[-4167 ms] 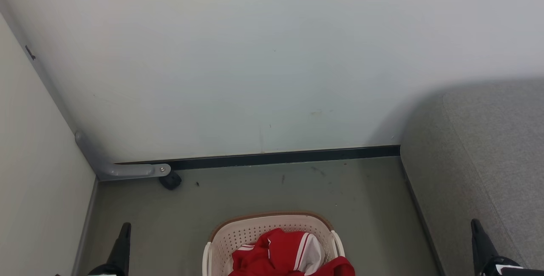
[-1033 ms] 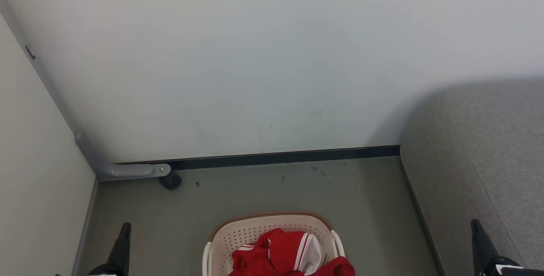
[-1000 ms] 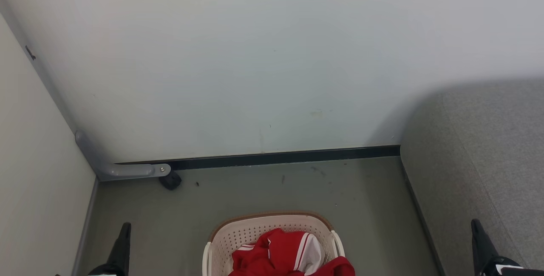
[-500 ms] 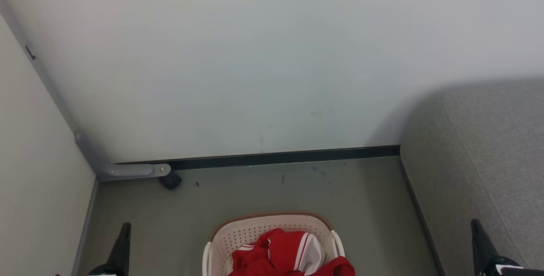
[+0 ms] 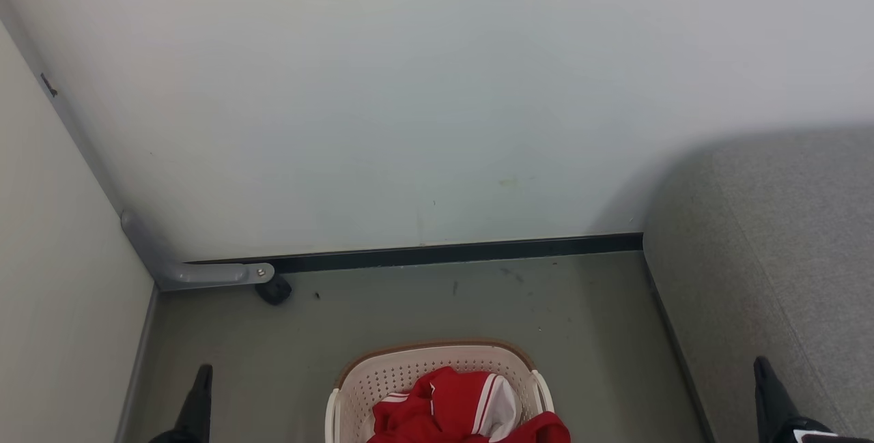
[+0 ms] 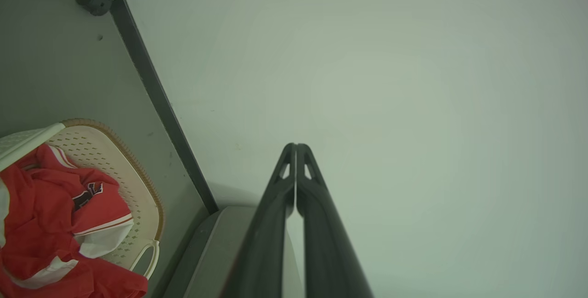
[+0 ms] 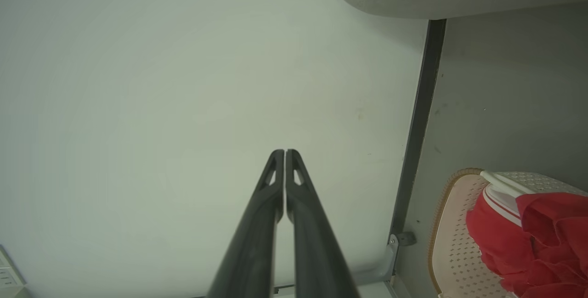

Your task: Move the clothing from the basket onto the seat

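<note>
The cream perforated basket (image 5: 437, 364) with a brown rim stands on the grey floor at the bottom centre of the head view. Red clothing (image 5: 457, 412) with white stripes is heaped inside it. The basket (image 6: 133, 183) and clothing (image 6: 46, 224) sit at the lower left of the left wrist view, and the basket (image 7: 452, 243) and clothing (image 7: 533, 238) at the lower right of the right wrist view. The grey seat (image 5: 778, 245) rises along the right. My left gripper (image 5: 203, 369) is at the lower left, fingertips together (image 6: 295, 145), holding nothing. My right gripper (image 5: 760, 362) is shut (image 7: 285, 152) and empty.
A pale wall (image 5: 410, 88) with a dark skirting strip (image 5: 444, 252) closes the space ahead. A second wall stands on the left, with a grey metal bracket (image 5: 198, 271) and a black stopper (image 5: 274, 290) at its foot. Bare floor (image 5: 423, 306) lies between basket and skirting.
Both grippers have sunk slightly toward the bottom edge of the head view. The basket, clothing and seat have not moved.
</note>
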Controlling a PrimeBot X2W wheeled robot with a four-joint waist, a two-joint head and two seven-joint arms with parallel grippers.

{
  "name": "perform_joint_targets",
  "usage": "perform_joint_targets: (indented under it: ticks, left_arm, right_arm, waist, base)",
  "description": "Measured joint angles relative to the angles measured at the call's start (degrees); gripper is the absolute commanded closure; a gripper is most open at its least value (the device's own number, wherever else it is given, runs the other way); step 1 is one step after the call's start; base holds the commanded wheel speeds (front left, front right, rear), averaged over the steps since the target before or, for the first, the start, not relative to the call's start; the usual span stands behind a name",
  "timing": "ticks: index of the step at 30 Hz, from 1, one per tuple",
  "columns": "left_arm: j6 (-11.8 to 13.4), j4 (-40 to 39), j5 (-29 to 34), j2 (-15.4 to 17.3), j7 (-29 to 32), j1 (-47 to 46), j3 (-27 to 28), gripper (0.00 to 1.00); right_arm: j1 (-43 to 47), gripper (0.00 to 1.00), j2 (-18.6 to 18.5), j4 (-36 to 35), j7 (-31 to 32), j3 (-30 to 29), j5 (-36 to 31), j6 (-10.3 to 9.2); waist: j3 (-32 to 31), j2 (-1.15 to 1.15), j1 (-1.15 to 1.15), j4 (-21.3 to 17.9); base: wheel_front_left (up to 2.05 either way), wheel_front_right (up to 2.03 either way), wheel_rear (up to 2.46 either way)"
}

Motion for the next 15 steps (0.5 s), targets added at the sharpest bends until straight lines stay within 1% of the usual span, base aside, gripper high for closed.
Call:
perform_joint_targets:
  ticks: [4,15]
  left_arm:
    - [0.0,2.2,0.0,-0.6,0.0,2.2,-0.2,0.00]
    - [0.0,1.4,-0.3,-0.6,-1.2,2.5,-0.8,0.00]
  right_arm:
    - [2.1,0.00,0.8,2.1,0.0,0.2,0.0,-0.16]
    - [2.2,0.00,0.9,1.4,-1.5,1.4,0.0,-0.16]
  waist:
    - [0.0,0.00,0.00,0.0]
    - [0.0,0.00,0.00,0.0]
  base:
    - [0.00,0.00,0.00]
    - [0.00,0.00,0.00]
